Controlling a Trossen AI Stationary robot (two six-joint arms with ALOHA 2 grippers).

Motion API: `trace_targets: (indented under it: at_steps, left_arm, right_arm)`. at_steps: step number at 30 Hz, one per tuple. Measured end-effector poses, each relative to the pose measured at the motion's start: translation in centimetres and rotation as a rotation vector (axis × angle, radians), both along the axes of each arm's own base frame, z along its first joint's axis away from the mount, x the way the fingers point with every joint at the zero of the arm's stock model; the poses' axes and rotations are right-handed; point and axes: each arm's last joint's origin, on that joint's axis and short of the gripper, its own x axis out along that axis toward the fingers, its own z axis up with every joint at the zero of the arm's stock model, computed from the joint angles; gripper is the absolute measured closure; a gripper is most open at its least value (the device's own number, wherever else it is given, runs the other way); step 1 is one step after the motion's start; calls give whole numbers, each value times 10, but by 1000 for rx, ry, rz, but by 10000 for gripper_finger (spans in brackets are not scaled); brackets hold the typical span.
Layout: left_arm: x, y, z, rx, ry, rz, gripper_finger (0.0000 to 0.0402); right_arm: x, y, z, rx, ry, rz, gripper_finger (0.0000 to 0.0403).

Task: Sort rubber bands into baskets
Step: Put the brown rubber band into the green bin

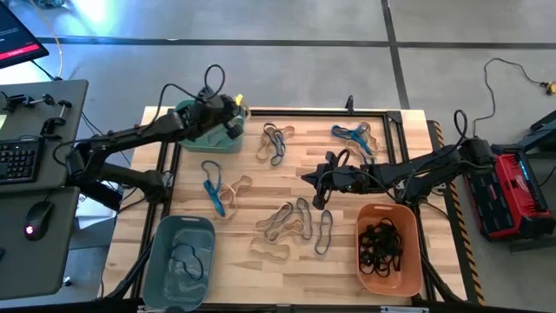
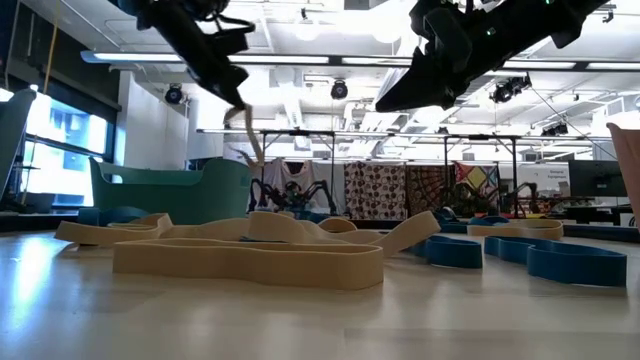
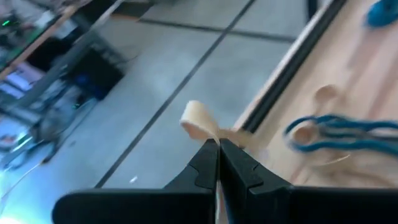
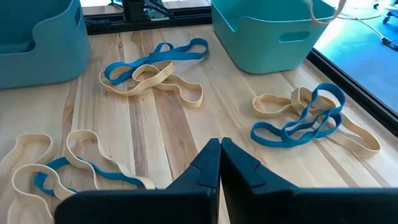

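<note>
Upper left of the high view, your left gripper (image 1: 233, 111) hangs at the teal-green basket (image 1: 193, 137), its right rim directly beneath. Low view: a tan rubber band (image 2: 243, 135) dangles from it. Left wrist view: fingers pinched shut on that band. Right gripper (image 1: 318, 178), closed and empty, waits mid-table.

Left gripper (image 3: 217, 146) is pinched tight on a tan rubber band (image 3: 200, 120), up over the teal-green basket's right rim; blue bands (image 3: 339, 134) lie on the wood.
</note>
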Motion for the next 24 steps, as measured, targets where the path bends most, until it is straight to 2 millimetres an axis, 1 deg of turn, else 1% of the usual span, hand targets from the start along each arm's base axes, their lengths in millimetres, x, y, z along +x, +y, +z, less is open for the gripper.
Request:
trace_targets:
  at_steps: [5, 13, 18, 24]
  left_arm:
    - [-12, 3, -2, 1, 79, 88, 401]
    - [-26, 18, -23, -117, 217, 195, 401]
    - [-26, 30, -40, -196, 277, 232, 401]
    - [-20, 46, -69, -292, 358, 240, 401]
  right_arm:
    - [0, 0, 0, -1, 1, 1, 403]
    - [0, 0, 0, -1, 1, 1, 403]
    - [0, 0, 0, -1, 1, 0, 403]
    - [0, 0, 0, 2, 0, -1, 403]
